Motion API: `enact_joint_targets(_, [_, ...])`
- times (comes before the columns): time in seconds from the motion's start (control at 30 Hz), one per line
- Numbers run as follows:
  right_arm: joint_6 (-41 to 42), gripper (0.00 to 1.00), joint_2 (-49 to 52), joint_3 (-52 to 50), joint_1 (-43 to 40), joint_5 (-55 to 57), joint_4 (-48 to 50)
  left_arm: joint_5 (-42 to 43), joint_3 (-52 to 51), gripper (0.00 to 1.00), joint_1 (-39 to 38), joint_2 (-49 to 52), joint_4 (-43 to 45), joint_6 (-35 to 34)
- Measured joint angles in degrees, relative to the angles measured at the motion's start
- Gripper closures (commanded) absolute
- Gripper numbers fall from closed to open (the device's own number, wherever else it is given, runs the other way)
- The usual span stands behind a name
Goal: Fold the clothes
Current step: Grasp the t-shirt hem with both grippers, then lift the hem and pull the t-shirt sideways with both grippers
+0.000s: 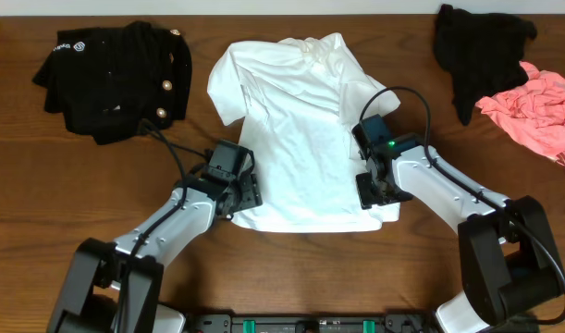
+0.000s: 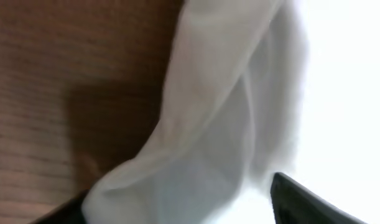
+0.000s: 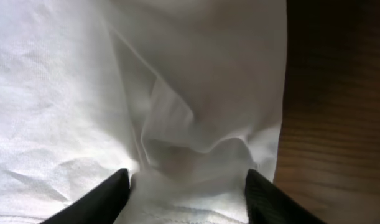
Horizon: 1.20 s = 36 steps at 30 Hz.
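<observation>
Inspection, left to right. At the far left of the table (image 1: 42,185), a black garment with gold buttons (image 1: 116,79) lies in a crumpled heap, well apart from my arms. My left gripper (image 1: 248,196) sits at the lower left edge of the white T-shirt (image 1: 296,129). In the left wrist view its fingers (image 2: 301,199) stand apart with the shirt's edge lying between them, and they are not yet clamped on the cloth. The T-shirt lies roughly flat at the table's centre, collar toward the far side and hem toward me, with one sleeve spread out to the left. My right gripper (image 1: 370,190) sits on the shirt's lower right side. In the right wrist view its fingers (image 3: 109,193) straddle a raised, gathered fold of white cloth, with bare wood just beside it. That fold is not yet pinched. At the far right a second black garment (image 1: 476,51) lies bunched, touching a crumpled pink garment (image 1: 536,111) at the table's edge.
</observation>
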Motion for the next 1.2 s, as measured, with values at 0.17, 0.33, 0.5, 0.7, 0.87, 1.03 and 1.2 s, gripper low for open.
enact_joint_targets(0.17, [0.15, 0.81, 0.00, 0.00, 0.00, 0.09, -0.15, 0.00, 0.00, 0.74, 0.09, 0.61, 0.20, -0.57])
enact_joint_targets(0.33, [0.72, 0.99, 0.00, -0.02, 0.00, 0.04, 0.09, 0.70, -0.07, 0.93, 0.09, 0.90, -0.11, -1.20])
enact_joint_targets(0.5, [0.74, 0.99, 0.00, -0.04, 0.00, 0.07, 0.09, 1.31, 0.09, 0.94, 0.09, 0.79, -1.57, -1.22])
enact_joint_targets(0.7, [0.66, 0.99, -1.44, 2.16, -1.46, -0.09, -2.71, 2.34, 0.94, 0.94, 0.02, -1.44, -11.19, -1.11])
enact_joint_targets(0.87, [-1.46, 0.99, -7.48, 11.74, -6.03, -0.20, -6.43, 2.32, 6.12, 0.94, -0.02, -9.18, -18.27, -0.24])
enact_joint_targets(1.03, [-4.39, 0.99, -13.46, 22.60, -11.47, -0.15, -9.53, 1.46, 15.13, 0.94, -0.02, -18.75, -20.63, 0.59])
enact_joint_targets(1.2, [-5.64, 0.99, -16.28, 28.39, -15.80, -0.20, -13.49, -1.90, 21.99, 0.94, -0.02, -25.07, -22.88, 1.09])
